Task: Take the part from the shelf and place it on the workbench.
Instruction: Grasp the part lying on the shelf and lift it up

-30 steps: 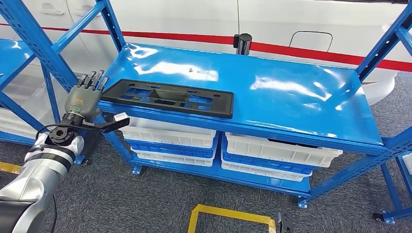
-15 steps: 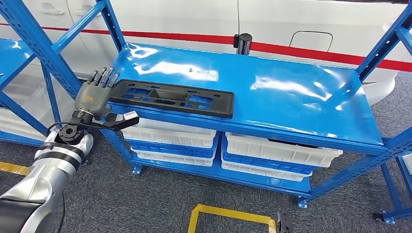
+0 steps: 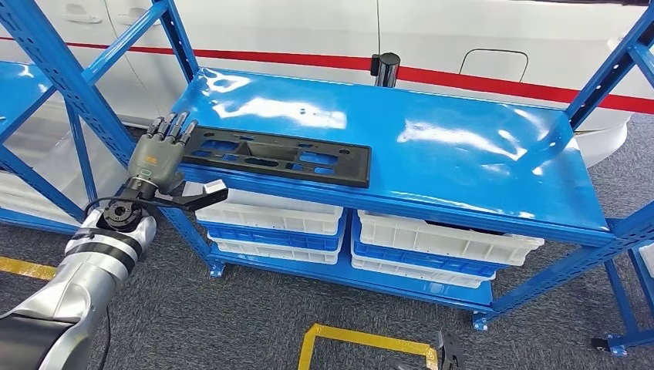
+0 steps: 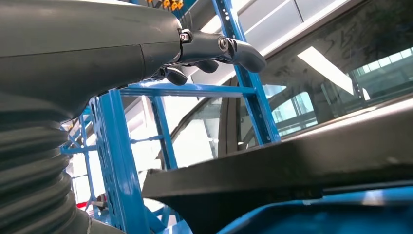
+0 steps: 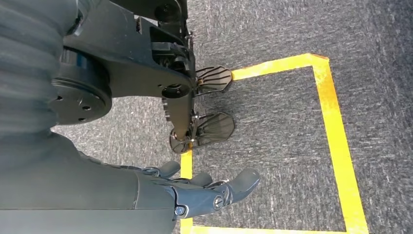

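Left robot hand (image 3: 158,154) is up at the left end of the shelf (image 3: 463,154), fingers (image 3: 176,127) straight and spread, thumb (image 3: 202,195) sticking out below the front edge — it holds nothing. From my head view the fingertips sit at the left end of the part (image 3: 270,154); I cannot tell if they touch it or only hover just over. The part is a long flat black plastic panel w/ several cut-outs, lying flat on the blue top level of the shelf, near the front edge, on the left half. In the left wrist view I see the dark edge of the part (image 4: 302,161) close to the cam, and the robot hand fingers (image 4: 219,46) extended above it, not wrapped around.

Right robot hand (image 5: 204,192) hangs low over the grey carpet floor (image 5: 277,58) — fingers loosely extended, apart, nothing in them. Yellow tape lines (image 5: 336,122) mark a square on the floor.

Under the top level, white bins (image 3: 443,239) on blue trays fill the lower level. Behind the shelf, a white car w/ a red stripe (image 3: 478,81).
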### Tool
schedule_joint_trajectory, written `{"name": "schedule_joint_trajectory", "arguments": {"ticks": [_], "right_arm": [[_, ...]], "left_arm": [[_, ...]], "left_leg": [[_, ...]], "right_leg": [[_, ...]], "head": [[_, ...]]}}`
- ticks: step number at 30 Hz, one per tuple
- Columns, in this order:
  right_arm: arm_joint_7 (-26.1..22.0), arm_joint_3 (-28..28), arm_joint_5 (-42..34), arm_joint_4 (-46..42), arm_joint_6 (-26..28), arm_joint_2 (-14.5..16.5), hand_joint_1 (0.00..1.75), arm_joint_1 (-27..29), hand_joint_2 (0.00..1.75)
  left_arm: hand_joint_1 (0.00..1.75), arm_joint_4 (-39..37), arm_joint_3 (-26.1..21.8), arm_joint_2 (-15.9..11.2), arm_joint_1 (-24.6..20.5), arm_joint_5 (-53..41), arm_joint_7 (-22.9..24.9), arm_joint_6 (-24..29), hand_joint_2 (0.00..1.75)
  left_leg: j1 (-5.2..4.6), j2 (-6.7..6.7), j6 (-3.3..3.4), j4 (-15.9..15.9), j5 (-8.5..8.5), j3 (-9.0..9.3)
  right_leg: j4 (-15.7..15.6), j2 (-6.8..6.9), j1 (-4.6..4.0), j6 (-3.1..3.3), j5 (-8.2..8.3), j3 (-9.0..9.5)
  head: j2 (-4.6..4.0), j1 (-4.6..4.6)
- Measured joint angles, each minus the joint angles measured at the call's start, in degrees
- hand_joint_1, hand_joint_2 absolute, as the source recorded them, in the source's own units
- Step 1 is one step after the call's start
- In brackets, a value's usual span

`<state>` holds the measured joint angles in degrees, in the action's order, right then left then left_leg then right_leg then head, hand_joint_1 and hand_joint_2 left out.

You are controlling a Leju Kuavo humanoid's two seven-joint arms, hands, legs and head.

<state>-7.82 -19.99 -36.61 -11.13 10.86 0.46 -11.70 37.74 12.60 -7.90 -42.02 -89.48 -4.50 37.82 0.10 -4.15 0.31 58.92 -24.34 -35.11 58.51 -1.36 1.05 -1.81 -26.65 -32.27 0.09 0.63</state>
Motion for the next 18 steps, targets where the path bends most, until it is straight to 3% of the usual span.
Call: {"name": "schedule_joint_trajectory", "arguments": {"ticks": [18], "right_arm": [[0.5, -0.6, 1.1, 0.0, 0.5, -0.8, 0.0, -0.3, 1.75]], "left_arm": [[0.0, -2.9, 0.2, 3.0, 0.0, -0.4, 0.6, 2.2, 1.75]], "left_leg": [[0.0, -0.01, 0.0, 0.0, 0.0, -0.03]], "right_leg": [[0.0, 0.0, 0.0, -0.01, 0.01, -0.01]], "head": [[0.0, 0.0]]}}
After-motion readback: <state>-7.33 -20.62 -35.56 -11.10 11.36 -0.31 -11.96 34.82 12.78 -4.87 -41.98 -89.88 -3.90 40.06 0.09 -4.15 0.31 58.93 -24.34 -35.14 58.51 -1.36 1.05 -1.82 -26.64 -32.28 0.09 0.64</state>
